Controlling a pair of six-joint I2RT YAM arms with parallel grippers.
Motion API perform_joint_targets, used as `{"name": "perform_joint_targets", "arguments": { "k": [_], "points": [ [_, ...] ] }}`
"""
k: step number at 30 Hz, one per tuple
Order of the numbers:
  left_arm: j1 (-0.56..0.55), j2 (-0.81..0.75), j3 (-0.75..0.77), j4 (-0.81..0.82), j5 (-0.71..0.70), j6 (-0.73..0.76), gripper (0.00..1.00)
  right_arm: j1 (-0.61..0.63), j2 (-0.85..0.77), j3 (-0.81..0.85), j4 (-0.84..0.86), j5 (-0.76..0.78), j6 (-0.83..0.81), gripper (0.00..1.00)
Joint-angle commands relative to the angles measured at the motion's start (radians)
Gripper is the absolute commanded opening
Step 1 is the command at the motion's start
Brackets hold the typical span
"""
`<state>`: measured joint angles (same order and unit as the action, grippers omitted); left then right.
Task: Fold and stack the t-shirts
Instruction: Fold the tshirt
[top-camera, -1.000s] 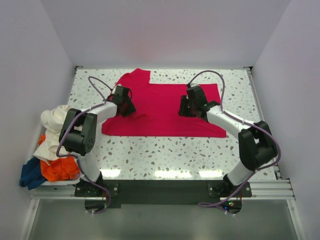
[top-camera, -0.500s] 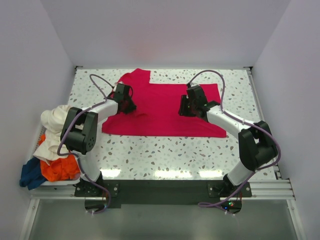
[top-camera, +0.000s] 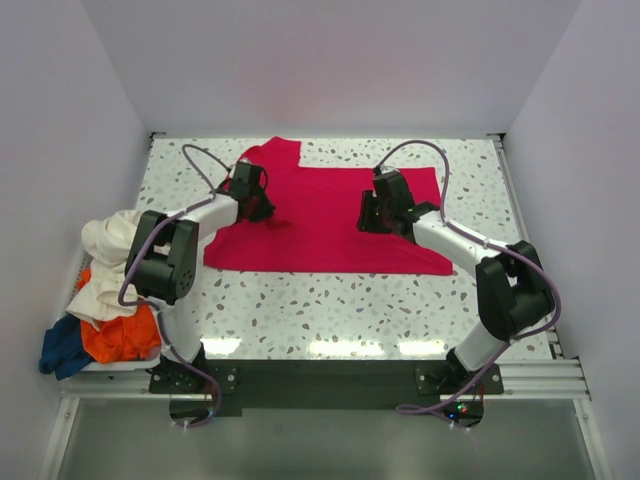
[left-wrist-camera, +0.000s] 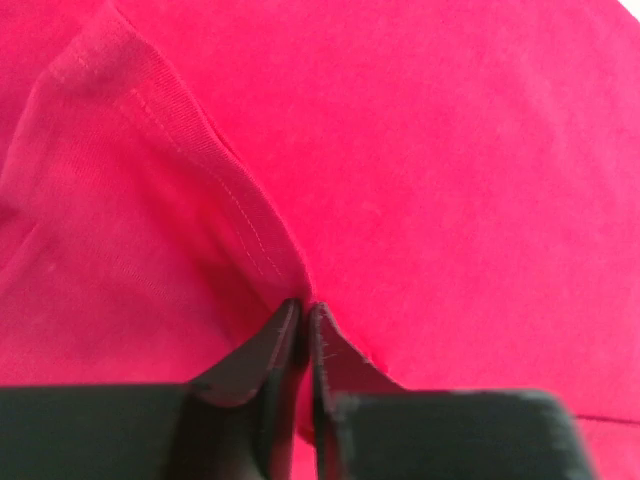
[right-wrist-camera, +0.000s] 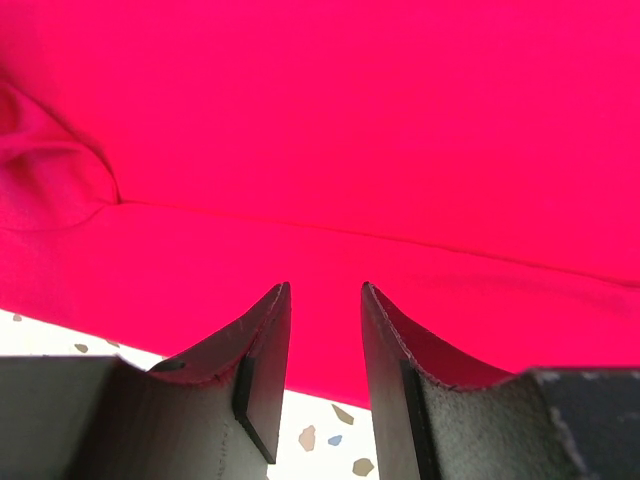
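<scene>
The crimson red t-shirt (top-camera: 330, 225) lies spread flat across the far half of the table, one sleeve pointing to the far left. My left gripper (top-camera: 264, 208) rests on its left part. In the left wrist view its jaws (left-wrist-camera: 305, 306) are pinched together on a raised, stitched fold of the red t-shirt (left-wrist-camera: 450, 150). My right gripper (top-camera: 374, 220) hovers low over the shirt's right part. In the right wrist view it (right-wrist-camera: 325, 288) stands open, with the red t-shirt (right-wrist-camera: 350, 120) beyond the fingers and nothing between them.
At the table's left edge lies a heap of the other t-shirts: cream white (top-camera: 106, 242) on top, orange (top-camera: 120, 338) below, dark blue (top-camera: 60, 348) at the near corner. White walls close in the speckled table (top-camera: 320, 310) on three sides.
My left gripper has slid a little farther across the red shirt and closed on a fold of it. The right arm has stayed in place.
</scene>
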<state>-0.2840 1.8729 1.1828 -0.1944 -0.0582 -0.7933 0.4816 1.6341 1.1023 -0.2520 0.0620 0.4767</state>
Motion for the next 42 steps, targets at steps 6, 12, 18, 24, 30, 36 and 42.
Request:
{"name": "perform_joint_targets", "arguments": {
  "k": [6,12,18,24,30,36,42],
  "points": [
    [-0.007,0.107,0.149,0.021,0.029,-0.003,0.01,0.002,0.021,0.014,0.043,0.025,-0.016,0.38],
    [-0.007,0.138,0.176,0.052,0.037,0.003,0.00,0.002,0.030,0.004,0.049,0.064,-0.018,0.38],
    [-0.007,0.166,0.189,0.112,0.109,0.040,0.00,0.003,0.030,-0.001,0.049,0.088,-0.018,0.38],
    [-0.007,0.158,0.170,0.139,0.120,0.045,0.00,0.002,0.036,0.004,0.051,0.091,-0.018,0.38],
    [-0.003,0.131,0.138,0.179,0.136,0.040,0.00,0.002,0.041,-0.001,0.053,0.094,-0.018,0.38],
    [-0.003,0.131,0.135,0.225,0.161,0.045,0.00,0.002,0.036,-0.007,0.053,0.101,-0.020,0.38],
    [0.000,0.120,0.112,0.233,0.153,0.051,0.35,0.002,0.032,-0.013,0.053,0.110,-0.023,0.38]
  ]
}}
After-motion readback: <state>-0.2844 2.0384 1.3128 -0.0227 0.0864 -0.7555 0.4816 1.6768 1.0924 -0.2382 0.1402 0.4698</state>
